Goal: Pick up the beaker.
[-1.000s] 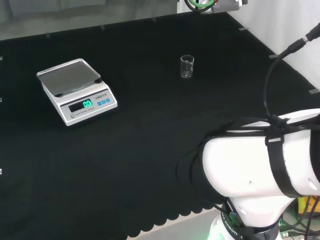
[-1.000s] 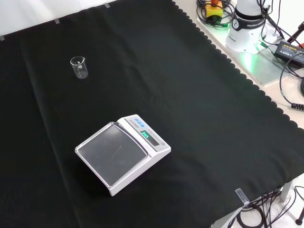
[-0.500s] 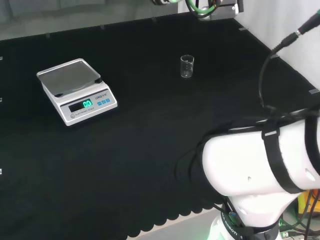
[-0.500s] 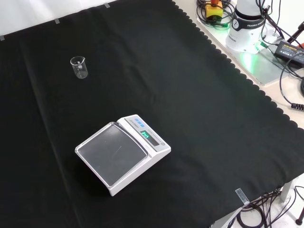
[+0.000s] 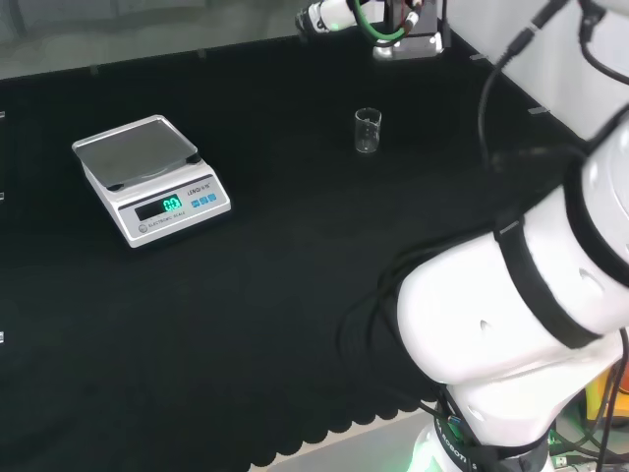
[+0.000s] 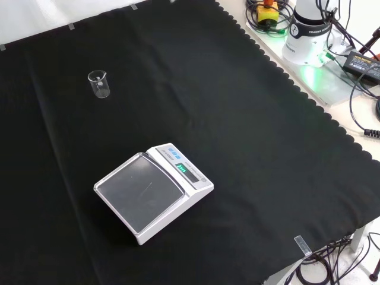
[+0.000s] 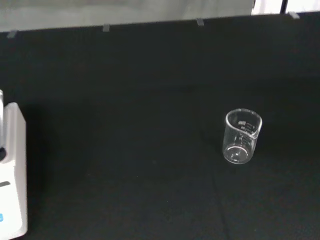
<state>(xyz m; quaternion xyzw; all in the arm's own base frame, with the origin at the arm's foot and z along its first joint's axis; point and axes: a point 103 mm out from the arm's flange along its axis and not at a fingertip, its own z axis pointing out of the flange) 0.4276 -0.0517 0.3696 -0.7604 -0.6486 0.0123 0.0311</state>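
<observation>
One small clear beaker (image 5: 367,131) stands upright and empty on the black cloth (image 5: 295,246), well apart from the scale (image 5: 149,177). Your wrist camera looks at it from a distance; how the hand's fingers are set, you cannot tell.

Beaker (image 5: 367,131) stands upright and alone on the black surface (image 5: 295,256), bare cloth on every side of it, nothing touching. Only other item on the cloth is the scale (image 5: 149,178), well apart from beaker, to its left in head view, nearer the camera in front view (image 6: 153,193). Wide open cloth between the two. Part of the arm's end (image 5: 393,25) sits at head view's top edge, above and beyond beaker. Cables (image 6: 356,53) lie off the cloth, top right of front view.
</observation>
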